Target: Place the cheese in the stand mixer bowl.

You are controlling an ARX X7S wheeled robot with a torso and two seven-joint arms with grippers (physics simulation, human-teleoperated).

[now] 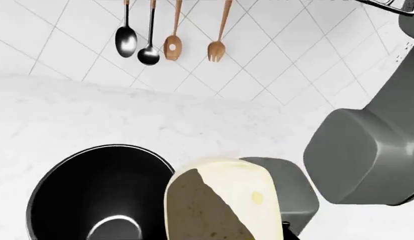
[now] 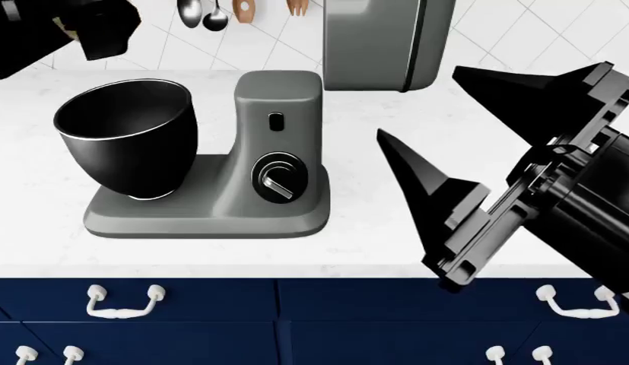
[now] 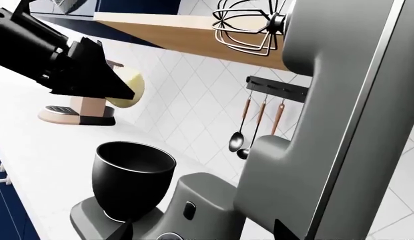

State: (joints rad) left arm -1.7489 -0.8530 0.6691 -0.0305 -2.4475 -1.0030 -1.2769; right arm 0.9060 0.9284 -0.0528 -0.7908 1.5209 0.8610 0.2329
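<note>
**Left wrist view: cheese held above the bowl's edge**

Left wrist view shows the small pale yellow cheese wedge (image 1: 224, 200) close to the camera, just beside the rim of the large glossy black stand mixer bowl (image 1: 100, 192), at the bowl's 3 o'clock. In the right wrist view the black left gripper (image 3: 116, 85) pinches the wedge (image 3: 134, 86) in the air, well above the bowl (image 3: 132, 180). From the head, the bowl (image 2: 126, 137) sits on the grey stand mixer (image 2: 263, 175), at 9 o'clock of its dial, on the white marble tabletop (image 2: 477, 129). The black right gripper (image 2: 466, 144) hovers spread and empty at the mixer's 3 o'clock. Metal and wooden utensils (image 1: 170, 35) hang on the tiled wall.
</note>
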